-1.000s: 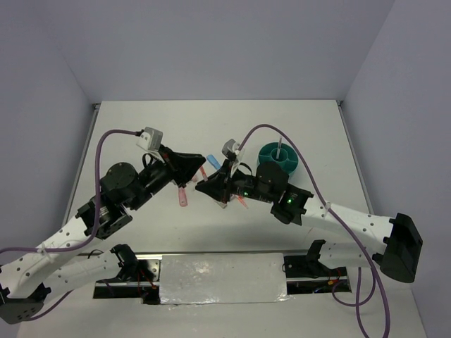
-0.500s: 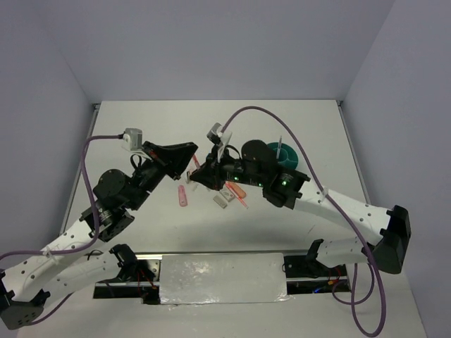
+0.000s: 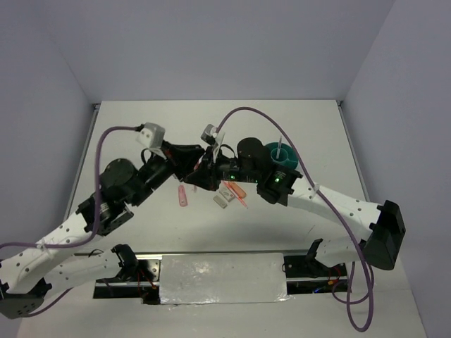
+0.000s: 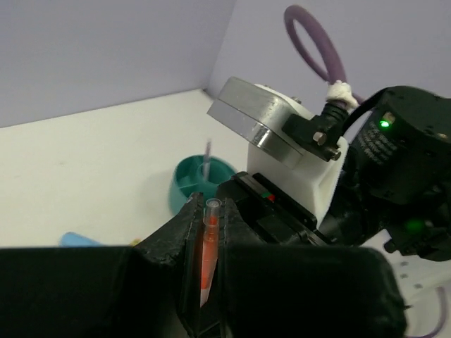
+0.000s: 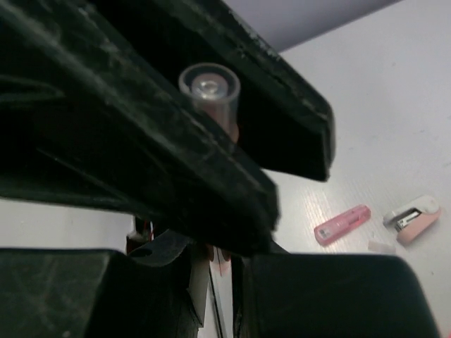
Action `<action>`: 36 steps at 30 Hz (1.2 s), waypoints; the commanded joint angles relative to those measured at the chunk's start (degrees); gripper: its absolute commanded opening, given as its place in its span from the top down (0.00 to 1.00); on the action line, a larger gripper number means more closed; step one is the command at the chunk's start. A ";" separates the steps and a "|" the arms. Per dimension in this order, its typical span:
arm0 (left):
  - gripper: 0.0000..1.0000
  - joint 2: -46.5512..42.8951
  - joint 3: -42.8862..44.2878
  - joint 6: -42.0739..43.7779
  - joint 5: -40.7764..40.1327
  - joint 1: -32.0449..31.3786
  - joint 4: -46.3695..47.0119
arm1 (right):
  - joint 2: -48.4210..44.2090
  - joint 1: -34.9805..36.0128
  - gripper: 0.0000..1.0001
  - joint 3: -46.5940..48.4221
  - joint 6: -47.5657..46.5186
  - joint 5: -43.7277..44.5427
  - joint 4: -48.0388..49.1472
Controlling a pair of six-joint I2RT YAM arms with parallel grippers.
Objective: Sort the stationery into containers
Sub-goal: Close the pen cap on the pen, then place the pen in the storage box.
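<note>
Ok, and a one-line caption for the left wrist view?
Left fingers pinch an orange-red pen, with the right arm crowding in close and the teal organiser cup beyond.

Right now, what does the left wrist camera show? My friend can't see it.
The left gripper is shut on an orange-red pen with a clear cap. Behind it are the teal cup, a thin pen standing in it, and the right arm close by.

Left of the teal organiser cup (image 3: 280, 156), the left gripper (image 4: 209, 208) and right gripper (image 5: 211, 266) hide most of 1 orange-red pen (image 4: 208, 246).
</note>
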 commanded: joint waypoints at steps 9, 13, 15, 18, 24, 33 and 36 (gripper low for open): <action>0.58 3.84 8.58 1.94 7.47 -3.62 -6.92 | 1.66 -1.61 1.00 -9.74 3.86 4.76 18.47; 0.01 0.06 10.94 -0.52 -8.28 -3.45 -11.40 | 0.08 -4.67 1.00 -14.92 4.29 9.33 19.79; 0.01 -0.99 15.67 -6.54 -24.36 -3.45 -16.04 | -1.58 -6.52 1.00 -18.95 4.56 12.84 21.20; 0.01 -1.26 23.94 -18.33 -39.83 -3.36 -35.62 | -6.66 -12.93 1.00 -24.15 4.38 17.76 21.55; 0.01 -3.64 20.54 -7.15 -38.73 -3.36 -42.08 | -16.17 -23.39 1.00 -27.94 -3.43 35.88 17.77; 0.01 -11.45 4.71 -6.06 -35.83 -3.36 -43.14 | -10.91 -36.04 1.00 -25.22 -5.03 35.11 16.54; 0.01 -12.95 3.57 -5.54 -35.21 -3.36 -42.18 | -8.89 -37.99 1.00 -25.66 -4.67 32.90 18.47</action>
